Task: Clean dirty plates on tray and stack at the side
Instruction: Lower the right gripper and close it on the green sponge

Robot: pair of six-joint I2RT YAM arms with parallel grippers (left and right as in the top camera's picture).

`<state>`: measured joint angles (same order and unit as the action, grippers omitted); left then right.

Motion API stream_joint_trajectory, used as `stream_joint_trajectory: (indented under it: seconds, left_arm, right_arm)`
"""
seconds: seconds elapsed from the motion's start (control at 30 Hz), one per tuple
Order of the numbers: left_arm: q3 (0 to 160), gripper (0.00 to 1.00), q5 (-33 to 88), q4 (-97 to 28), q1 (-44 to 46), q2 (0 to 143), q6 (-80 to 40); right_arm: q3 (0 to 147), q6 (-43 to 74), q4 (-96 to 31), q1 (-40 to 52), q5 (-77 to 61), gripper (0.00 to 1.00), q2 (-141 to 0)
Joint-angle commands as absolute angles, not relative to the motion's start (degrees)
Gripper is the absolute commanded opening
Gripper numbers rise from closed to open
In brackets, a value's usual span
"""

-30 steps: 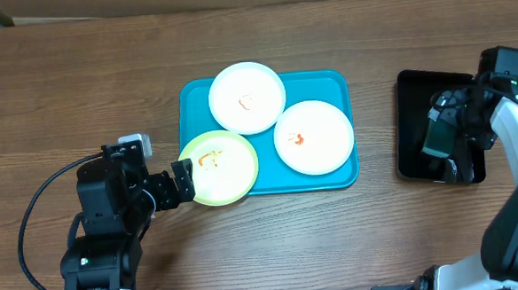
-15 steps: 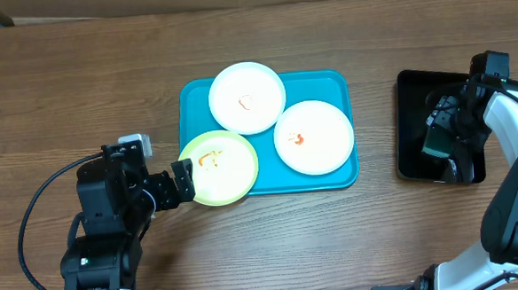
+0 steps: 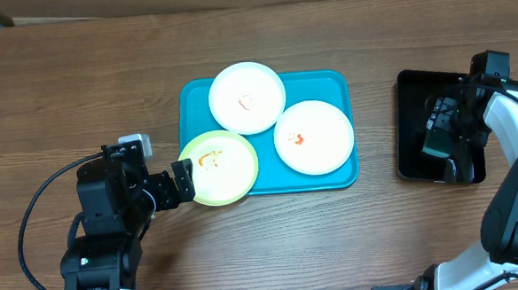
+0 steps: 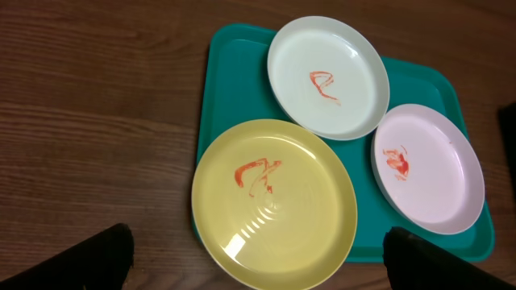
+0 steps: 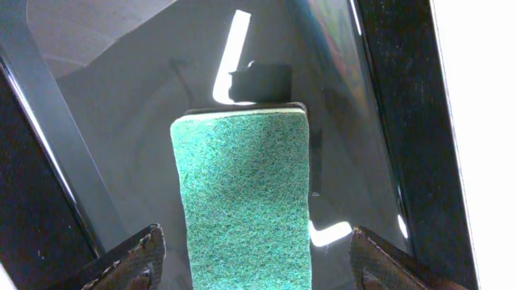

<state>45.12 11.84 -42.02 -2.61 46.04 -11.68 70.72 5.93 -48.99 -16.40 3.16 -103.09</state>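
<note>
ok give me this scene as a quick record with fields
tray: large turquoise rectangular plastic tray, holds all three plates
plates: pale yellow-green round plate overhanging its corner; far white round plate; right white round plate; all smeared orange-red
sponge: green rectangular scouring sponge on glossy black tray
left gripper: open, by the yellow-green plate
right gripper: open, straddling the sponge

Your table [image 3: 78, 74] is a brown wood-grain top. Sitting right on it you've got the turquoise tray [image 3: 336, 83] roughly mid-table, and a smaller glossy black tray [image 3: 409, 128] well off to its right. On the left a black cable [image 3: 27, 215] loops across the wood.
</note>
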Motion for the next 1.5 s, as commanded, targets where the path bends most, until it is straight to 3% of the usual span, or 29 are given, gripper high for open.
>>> stream_joint_trajectory:
  seconds: [0.0, 1.27, 1.47]
  left_arm:
    - [46.61, 1.00, 12.47, -41.98, -2.59, 46.02, -12.03]
    - [46.61, 1.00, 12.47, -42.19, -2.59, 46.02, -12.03]
    - [46.61, 1.00, 12.49, -42.22, -2.59, 46.02, -12.03]
  right_arm:
    - [70.43, 4.45, -48.75, -16.36, 2.26, 0.75, -103.00]
    - [64.45, 2.28, -41.52, -16.19, -0.05, 0.72, -103.00]
    - [64.42, 2.28, -41.23, -16.19, -0.05, 0.65, -103.00]
